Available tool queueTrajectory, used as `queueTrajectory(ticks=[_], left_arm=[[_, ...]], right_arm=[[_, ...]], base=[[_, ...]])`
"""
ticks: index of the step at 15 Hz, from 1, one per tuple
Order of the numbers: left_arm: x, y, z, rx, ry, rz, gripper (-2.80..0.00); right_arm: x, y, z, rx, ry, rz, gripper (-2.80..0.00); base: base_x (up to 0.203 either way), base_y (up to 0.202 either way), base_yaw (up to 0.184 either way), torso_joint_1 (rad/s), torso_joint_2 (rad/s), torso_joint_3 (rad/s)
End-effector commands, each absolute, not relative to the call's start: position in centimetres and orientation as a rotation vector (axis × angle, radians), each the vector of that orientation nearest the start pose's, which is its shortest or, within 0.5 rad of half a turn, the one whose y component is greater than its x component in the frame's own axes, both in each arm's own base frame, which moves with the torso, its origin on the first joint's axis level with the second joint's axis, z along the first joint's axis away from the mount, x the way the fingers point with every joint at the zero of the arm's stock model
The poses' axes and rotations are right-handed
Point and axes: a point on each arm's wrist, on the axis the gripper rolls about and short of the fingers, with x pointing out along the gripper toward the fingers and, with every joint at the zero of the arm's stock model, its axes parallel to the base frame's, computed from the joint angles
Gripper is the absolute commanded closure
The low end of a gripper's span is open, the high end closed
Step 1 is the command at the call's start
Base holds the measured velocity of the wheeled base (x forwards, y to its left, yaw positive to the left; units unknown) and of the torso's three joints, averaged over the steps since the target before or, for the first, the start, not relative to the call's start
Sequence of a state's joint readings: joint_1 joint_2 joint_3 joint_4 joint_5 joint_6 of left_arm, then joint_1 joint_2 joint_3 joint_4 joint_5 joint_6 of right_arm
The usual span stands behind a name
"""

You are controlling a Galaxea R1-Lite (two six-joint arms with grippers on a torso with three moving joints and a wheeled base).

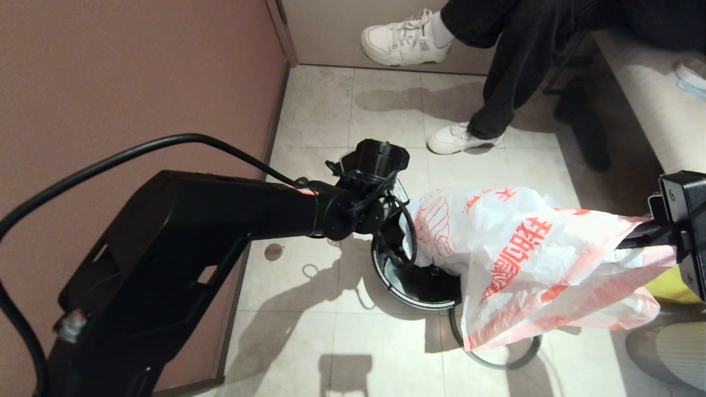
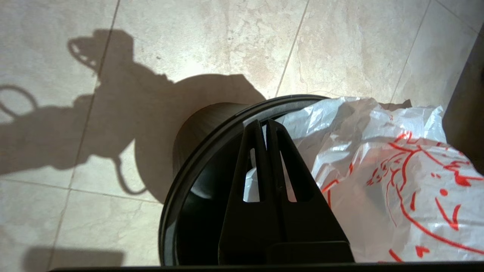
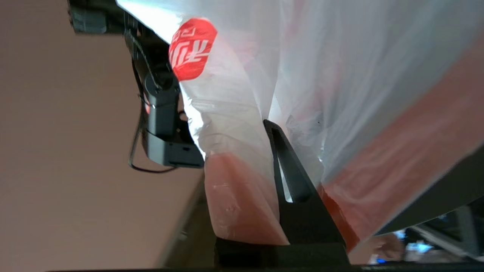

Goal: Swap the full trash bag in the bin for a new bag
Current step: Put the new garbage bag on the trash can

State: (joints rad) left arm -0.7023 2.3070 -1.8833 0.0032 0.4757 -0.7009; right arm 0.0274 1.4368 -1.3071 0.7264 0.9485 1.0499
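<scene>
Bag (image 1: 524, 259) hangs limp over the bin (image 1: 411, 286), my right pincer (image 3: 274, 158) clamping its hem, left pincer (image 2: 264, 126) pinching its far-left edge; I'd spread both apart before lowering.

We see a beige tiled floor (image 1: 353, 110) with hard shadows under the end effector. A mauve wall (image 1: 110, 71) runs beside it, a round floor drain (image 1: 273, 251) near its base. Beyond, a seated person's white sneakers (image 1: 405, 38) and a pale bench (image 1: 645, 94).
</scene>
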Motion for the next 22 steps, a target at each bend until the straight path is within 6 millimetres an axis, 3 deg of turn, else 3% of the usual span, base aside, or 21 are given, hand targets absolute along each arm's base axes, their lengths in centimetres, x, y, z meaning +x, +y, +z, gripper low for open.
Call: queueTrajectory(ticks=[1, 4, 7, 11, 14, 18, 22], left_arm=[[36.8, -29.5, 18.9, -0.460, 0.402, -0.074, 0.00], [35.8, -27.4, 20.3, -0.448, 0.393, -0.012, 0.00], [33.9, -25.8, 22.2, -0.454, 0.378, 0.007, 0.00], [29.8, -25.8, 24.1, -0.407, 0.466, -0.075, 0.00], [27.2, -25.7, 23.1, -0.367, 0.635, -0.239, 0.00], [25.0, -26.6, 20.7, -0.288, 0.731, -0.273, 0.00], [23.9, -26.8, 19.0, -0.279, 0.846, -0.372, 0.00]], right_arm=[[20.0, 3.7, 28.6, 1.226, 1.248, 0.510, 0.00], [21.3, 5.1, 28.0, 1.017, 1.204, 0.619, 0.00], [22.8, 6.1, 28.6, 0.866, 1.045, 0.657, 0.00], [25.0, 6.7, 28.5, 0.737, 0.881, 0.640, 0.00], [27.0, 7.3, 28.1, 0.727, 0.829, 0.670, 0.00], [29.1, 8.3, 27.9, 0.720, 0.816, 0.699, 0.00], [30.6, 9.1, 27.1, 0.718, 0.839, 0.705, 0.00]], base=[[0.000, 0.000, 0.000, 0.000, 0.00, 0.000], [0.000, 0.000, 0.000, 0.000, 0.00, 0.000], [0.000, 0.000, 0.000, 0.000, 0.00, 0.000], [0.000, 0.000, 0.000, 0.000, 0.00, 0.000], [0.000, 0.000, 0.000, 0.000, 0.00, 0.000], [0.000, 0.000, 0.000, 0.000, 0.00, 0.000], [0.000, 0.000, 0.000, 0.000, 0.00, 0.000]])
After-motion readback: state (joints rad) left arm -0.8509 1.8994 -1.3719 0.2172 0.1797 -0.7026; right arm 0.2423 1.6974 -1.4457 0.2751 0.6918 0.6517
